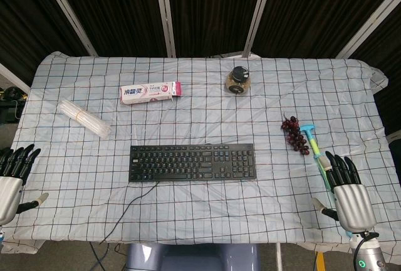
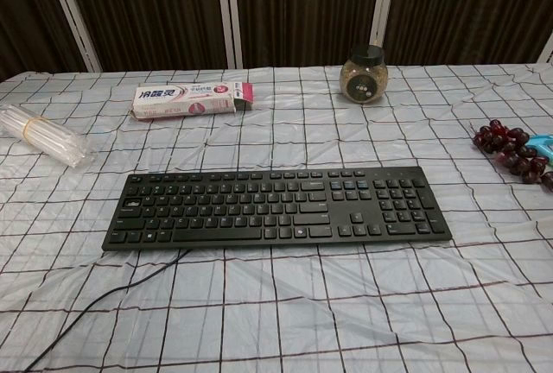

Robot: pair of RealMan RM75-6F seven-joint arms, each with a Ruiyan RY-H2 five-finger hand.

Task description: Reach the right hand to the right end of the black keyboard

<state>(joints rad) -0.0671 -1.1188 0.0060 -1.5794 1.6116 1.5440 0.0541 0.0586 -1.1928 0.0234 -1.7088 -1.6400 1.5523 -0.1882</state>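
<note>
The black keyboard (image 1: 192,162) lies flat near the table's front middle, its cable trailing off the front edge; in the chest view the keyboard (image 2: 275,206) fills the centre, and its right end (image 2: 423,200) has nothing on it. My right hand (image 1: 349,188) hovers at the front right corner of the table, fingers straight and spread, holding nothing, well to the right of the keyboard. At the front left edge, my left hand (image 1: 11,175) is likewise spread and holds nothing. Neither hand appears in the chest view.
A bunch of dark grapes (image 1: 295,133) and a teal-handled tool (image 1: 318,152) lie between the right hand and the keyboard. A glass jar (image 1: 237,80), a toothpaste box (image 1: 150,91) and a bundle of clear straws (image 1: 84,118) sit further back on the checked cloth (image 1: 207,214).
</note>
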